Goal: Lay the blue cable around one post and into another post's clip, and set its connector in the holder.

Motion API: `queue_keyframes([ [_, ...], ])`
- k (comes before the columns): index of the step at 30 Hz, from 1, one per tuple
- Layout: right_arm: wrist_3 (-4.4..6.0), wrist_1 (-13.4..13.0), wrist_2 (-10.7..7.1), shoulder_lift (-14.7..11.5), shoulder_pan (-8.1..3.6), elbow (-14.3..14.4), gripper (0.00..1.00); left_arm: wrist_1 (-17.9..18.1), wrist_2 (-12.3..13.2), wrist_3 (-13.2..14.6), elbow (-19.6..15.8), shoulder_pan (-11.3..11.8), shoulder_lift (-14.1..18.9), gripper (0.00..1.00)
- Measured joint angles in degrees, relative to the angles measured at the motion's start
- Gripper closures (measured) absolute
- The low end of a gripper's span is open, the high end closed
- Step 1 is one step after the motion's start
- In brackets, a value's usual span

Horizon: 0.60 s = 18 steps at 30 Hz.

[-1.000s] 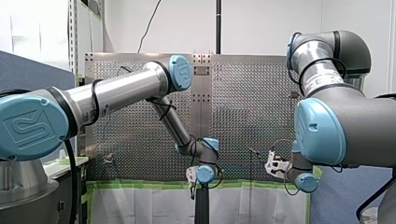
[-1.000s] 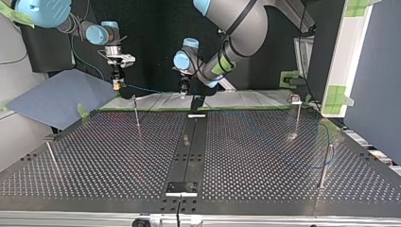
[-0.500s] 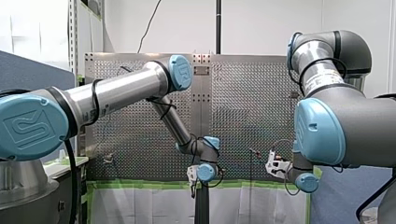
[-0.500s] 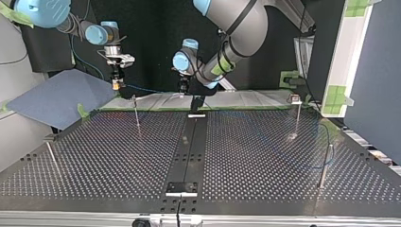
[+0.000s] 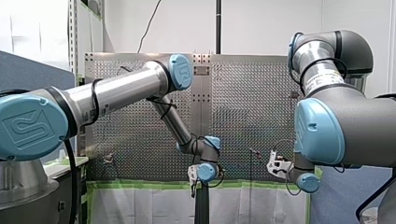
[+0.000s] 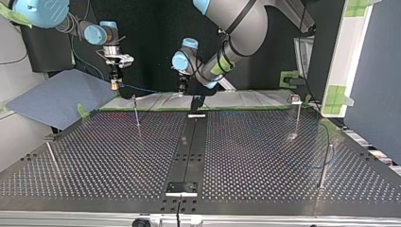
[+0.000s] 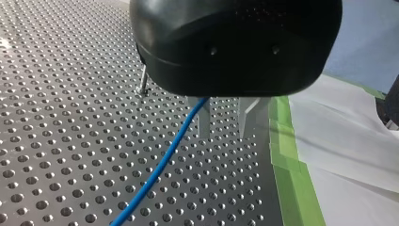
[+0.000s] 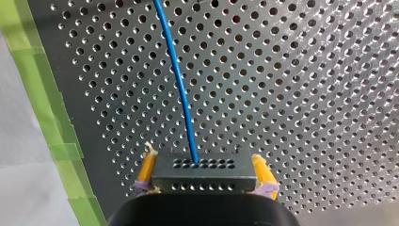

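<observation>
Right end effector (image 8: 204, 165): the yellow pads (image 8: 147, 169) are closed on either side of the black connector (image 8: 204, 176), which is gripped and held above the worktop (image 8: 291, 94). The blue cable (image 8: 181, 84) leaves the connector's face and runs ahead over the perforations. Beside the end effector, green tape (image 8: 42, 94) marks the worktop's edge, with white sheet (image 8: 19, 179) beyond it.

Left end effector (image 7: 225, 123): its two metal fingers (image 7: 203, 120) stand apart with a plain gap between them. The cable comes out from under the black body beside one finger and runs away across the plate. Whether it touches that finger cannot be told. The taped edge lies just beside the fingers.

Top view: both end effectors hang near the far taped edge, and a thin line of cable spans between them. A post (image 6: 136, 111) stands just below my right arm's end effector. A second post (image 6: 297, 116), a third post (image 6: 324, 165) and a fourth post (image 6: 51, 158) stand well apart towards the sides. A black strip (image 6: 189, 146) runs down the middle.

Markings: an embossed emblem (image 5: 23, 127) shows on my left arm's shoulder cap. Its letters cannot be read with certainty.
</observation>
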Motion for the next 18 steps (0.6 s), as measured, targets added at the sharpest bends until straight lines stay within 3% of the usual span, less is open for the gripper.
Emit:
queue_keyframes([
  [9, 0.0, 0.01, 0.0, 0.02, 0.01, 0.01, 1.0, 0.0, 0.01, 0.06, 0.02, 0.11, 0.02, 0.89],
  [13, -0.1, 0.08, 0.04, 0.01, 0.02, 0.01, 1.0, 0.0, 0.04, 0.08, 0.03, 0.1, 0.01, 1.0],
  [18, -0.19, 0.16, 0.08, 0.0, 0.04, 0.01, 1.0, 0.0, 0.7, 0.1, 0.03, 0.08, 0.0, 1.0],
])
